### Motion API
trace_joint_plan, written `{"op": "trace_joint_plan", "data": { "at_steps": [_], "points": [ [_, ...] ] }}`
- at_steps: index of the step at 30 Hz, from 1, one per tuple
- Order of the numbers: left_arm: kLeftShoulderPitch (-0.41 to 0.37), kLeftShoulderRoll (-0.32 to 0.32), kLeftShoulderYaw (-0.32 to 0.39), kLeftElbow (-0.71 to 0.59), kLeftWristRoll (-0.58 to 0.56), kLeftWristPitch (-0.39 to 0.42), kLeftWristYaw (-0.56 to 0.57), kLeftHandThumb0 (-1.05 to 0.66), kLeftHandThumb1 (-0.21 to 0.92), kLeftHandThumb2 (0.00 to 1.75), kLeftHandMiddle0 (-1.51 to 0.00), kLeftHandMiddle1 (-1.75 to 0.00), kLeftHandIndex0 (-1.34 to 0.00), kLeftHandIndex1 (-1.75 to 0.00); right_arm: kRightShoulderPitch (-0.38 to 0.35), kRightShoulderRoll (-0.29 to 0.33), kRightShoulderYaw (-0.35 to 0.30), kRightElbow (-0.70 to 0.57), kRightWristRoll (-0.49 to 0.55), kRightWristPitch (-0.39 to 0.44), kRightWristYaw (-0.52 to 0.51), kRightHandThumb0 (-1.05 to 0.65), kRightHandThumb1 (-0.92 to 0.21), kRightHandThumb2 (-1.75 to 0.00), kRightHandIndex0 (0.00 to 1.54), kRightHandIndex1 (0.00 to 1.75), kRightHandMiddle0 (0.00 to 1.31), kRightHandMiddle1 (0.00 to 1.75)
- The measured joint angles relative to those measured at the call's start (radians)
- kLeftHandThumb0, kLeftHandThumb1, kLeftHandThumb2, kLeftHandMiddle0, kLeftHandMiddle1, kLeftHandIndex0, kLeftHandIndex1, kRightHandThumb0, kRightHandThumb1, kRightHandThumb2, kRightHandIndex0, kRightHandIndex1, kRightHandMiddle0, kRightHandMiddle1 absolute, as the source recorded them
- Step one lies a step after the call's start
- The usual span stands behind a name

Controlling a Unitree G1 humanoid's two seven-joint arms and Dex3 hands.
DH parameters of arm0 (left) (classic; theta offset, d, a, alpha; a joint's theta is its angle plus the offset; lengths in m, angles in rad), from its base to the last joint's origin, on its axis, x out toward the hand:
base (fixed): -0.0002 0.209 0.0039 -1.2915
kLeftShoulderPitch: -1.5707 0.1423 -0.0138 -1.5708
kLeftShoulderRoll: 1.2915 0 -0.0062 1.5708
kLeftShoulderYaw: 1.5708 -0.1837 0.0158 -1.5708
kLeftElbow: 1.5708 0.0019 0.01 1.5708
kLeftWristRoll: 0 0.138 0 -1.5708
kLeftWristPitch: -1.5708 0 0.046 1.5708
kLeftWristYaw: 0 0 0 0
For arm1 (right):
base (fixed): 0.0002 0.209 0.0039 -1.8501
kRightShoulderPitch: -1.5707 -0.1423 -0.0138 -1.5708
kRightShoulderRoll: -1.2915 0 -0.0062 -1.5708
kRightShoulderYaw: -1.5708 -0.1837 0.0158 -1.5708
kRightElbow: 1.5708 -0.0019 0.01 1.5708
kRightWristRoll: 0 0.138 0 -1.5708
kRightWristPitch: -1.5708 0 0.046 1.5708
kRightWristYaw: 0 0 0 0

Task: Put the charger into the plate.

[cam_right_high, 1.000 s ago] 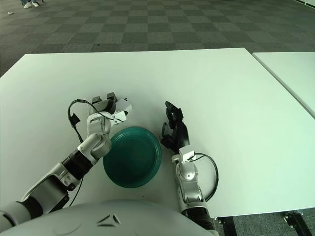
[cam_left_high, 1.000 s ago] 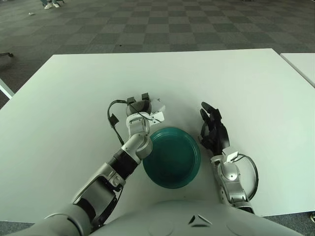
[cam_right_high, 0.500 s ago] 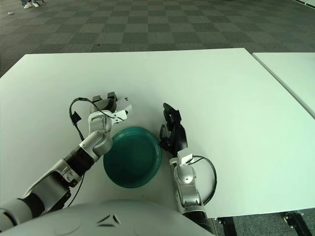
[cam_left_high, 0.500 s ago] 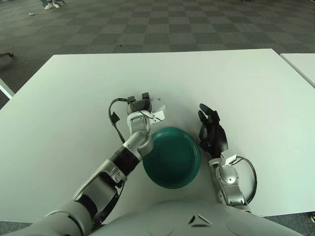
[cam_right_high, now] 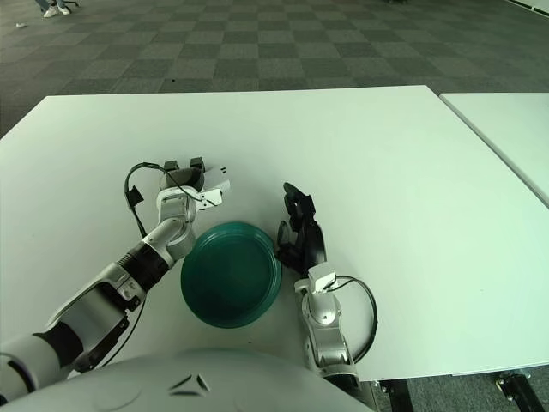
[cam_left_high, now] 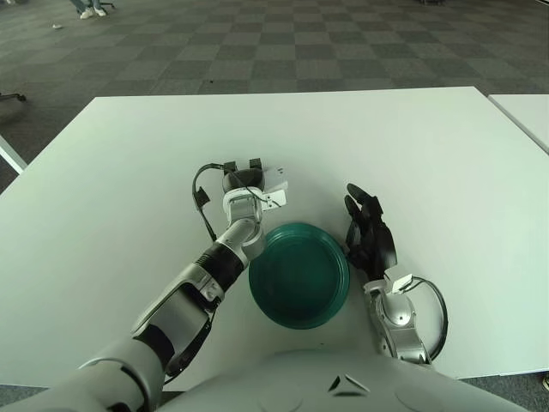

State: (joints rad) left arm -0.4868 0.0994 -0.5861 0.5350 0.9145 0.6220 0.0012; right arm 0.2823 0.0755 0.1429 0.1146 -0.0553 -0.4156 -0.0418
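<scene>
A round dark green plate [cam_left_high: 299,275] lies on the white table in front of me. Just past its far left rim is a small white charger [cam_left_high: 276,175]. My left hand [cam_left_high: 244,178] is right against the charger on its left side. I cannot make out whether the hand grips it or only touches it. My right hand [cam_left_high: 367,225] stands close to the plate's right rim with its black fingers spread and holds nothing.
The white table [cam_left_high: 446,163] stretches wide beyond and to both sides of the plate. A black cable loop [cam_left_high: 204,206] hangs off my left wrist. A second white table's corner [cam_left_high: 527,112] shows at the far right. Dark checkered floor lies beyond.
My left hand has hardly moved, and neither has the charger. The right hand has drawn slightly closer to the plate's rim.
</scene>
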Motion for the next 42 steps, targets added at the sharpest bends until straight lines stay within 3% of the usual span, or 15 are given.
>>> {"op": "trace_joint_plan", "data": {
  "at_steps": [1,2,4,9,14,19,24,27,30,31,33,35,42],
  "points": [
    [0.000,-0.003,0.006,0.009,-0.002,-0.010,0.016,-0.50,0.39,1.18,-0.58,-1.43,-0.58,-1.69,0.001,0.001,-0.001,0.000,0.000,0.000,0.000,-0.75,-0.92,-0.88,0.23,0.01,0.00,0.63],
    [0.000,-0.006,0.011,0.015,-0.003,-0.017,0.028,-0.50,0.35,1.25,-0.57,-1.21,-0.60,-1.71,0.001,0.001,-0.002,-0.001,0.001,0.000,0.001,-0.75,-0.92,-0.88,0.23,0.02,0.00,0.63],
    [0.003,-0.018,0.029,0.023,-0.008,-0.023,0.055,-0.50,0.30,1.32,-0.58,-0.94,-0.63,-1.73,0.003,0.003,-0.004,-0.001,0.003,0.000,0.002,-0.75,-0.92,-0.87,0.24,0.02,0.00,0.63],
    [0.004,-0.050,0.077,0.032,-0.040,-0.033,0.117,-0.50,0.25,1.39,-0.57,-0.73,-0.67,-1.74,0.004,0.007,-0.010,-0.002,0.007,0.000,0.013,-0.74,-0.92,-0.87,0.24,0.02,0.00,0.64],
    [0.011,-0.067,0.110,0.034,-0.057,-0.053,0.166,-0.51,0.22,1.43,-0.57,-0.68,-0.69,-1.75,0.004,0.010,-0.017,-0.002,0.011,0.001,0.028,-0.74,-0.92,-0.87,0.25,0.02,0.00,0.65],
    [0.032,-0.063,0.128,0.009,-0.078,-0.082,0.196,-0.52,0.19,1.47,-0.62,-0.71,-0.72,-1.75,0.004,0.012,-0.025,-0.002,0.012,0.000,0.040,-0.74,-0.92,-0.87,0.24,0.02,0.00,0.65],
    [0.068,-0.050,0.140,-0.030,-0.086,-0.130,0.235,-0.53,0.16,1.51,-0.66,-0.92,-0.74,-1.75,0.004,0.013,-0.032,-0.002,0.012,-0.001,0.048,-0.75,-0.92,-0.87,0.24,0.01,0.00,0.65],
    [0.094,-0.034,0.144,-0.069,-0.092,-0.171,0.255,-0.18,0.16,1.50,-0.63,-1.46,-0.66,-1.75,0.004,0.014,-0.035,-0.002,0.012,-0.002,0.051,-0.75,-0.92,-0.87,0.23,0.01,0.00,0.65],
    [0.132,-0.014,0.148,-0.129,-0.101,-0.215,0.265,-0.06,0.08,1.59,-0.68,-1.64,-0.69,-1.75,0.004,0.014,-0.036,-0.002,0.012,-0.002,0.052,-0.75,-0.92,-0.87,0.23,0.01,0.00,0.65],
    [0.144,-0.008,0.148,-0.151,-0.103,-0.225,0.265,-0.05,0.06,1.61,-0.69,-1.66,-0.70,-1.75,0.004,0.014,-0.037,-0.002,0.012,-0.002,0.052,-0.75,-0.92,-0.87,0.23,0.01,0.00,0.65],
    [0.175,0.006,0.149,-0.207,-0.105,-0.233,0.257,-0.02,-0.06,1.64,-0.92,-1.40,-0.78,-1.75,0.004,0.015,-0.038,-0.002,0.012,-0.003,0.053,-0.75,-0.92,-0.87,0.23,0.01,0.00,0.64],
    [0.210,0.018,0.149,-0.266,-0.105,-0.232,0.242,-0.01,-0.11,1.66,-1.00,-1.33,-0.80,-1.75,0.004,0.015,-0.038,-0.002,0.012,-0.004,0.053,-0.75,-0.92,-0.87,0.23,0.01,0.00,0.64],
    [0.291,0.041,0.149,-0.434,-0.104,-0.225,0.177,0.00,-0.12,1.74,-0.98,-1.55,-0.75,-1.75,0.004,0.014,-0.043,-0.002,0.008,-0.007,0.051,-0.76,-0.92,-0.87,0.24,0.01,0.00,0.62]
  ]
}}
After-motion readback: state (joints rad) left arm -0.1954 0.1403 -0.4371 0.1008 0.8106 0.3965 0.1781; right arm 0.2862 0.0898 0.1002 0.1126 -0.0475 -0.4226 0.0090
